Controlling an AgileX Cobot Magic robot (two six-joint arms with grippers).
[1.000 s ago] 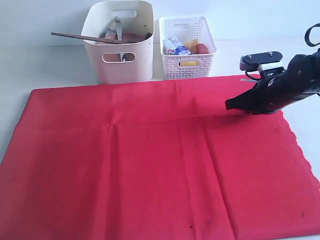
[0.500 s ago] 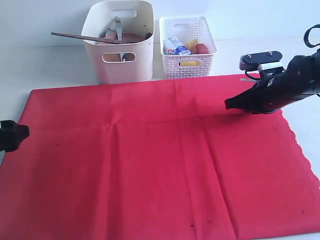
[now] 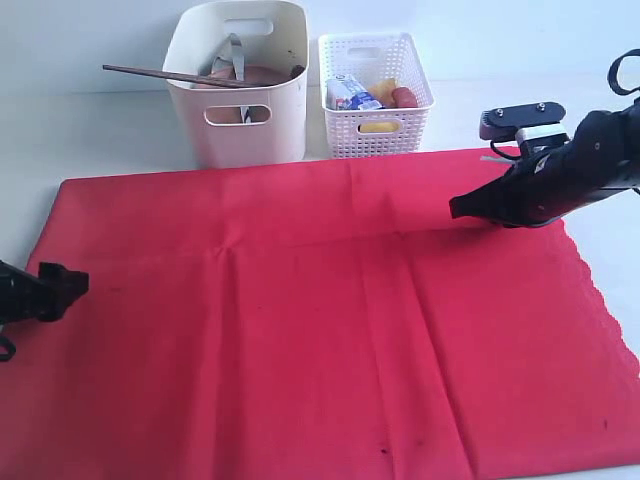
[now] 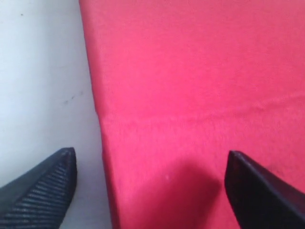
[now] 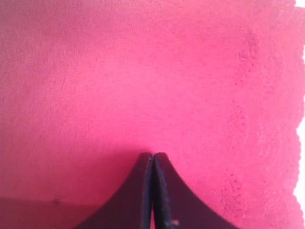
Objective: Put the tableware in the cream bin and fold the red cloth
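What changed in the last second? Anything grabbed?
The left gripper came in from the left edge of the exterior view and moved right. It now straddles the red cloth's left edge, fingers open, holding nothing. The right gripper stayed over the cloth's far right, shut. Cloth, cream bin and white basket unchanged.

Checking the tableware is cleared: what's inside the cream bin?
Dark chopsticks jut from the cream bin, beside a silver piece and something brown. Its walls hide whatever lies lower.
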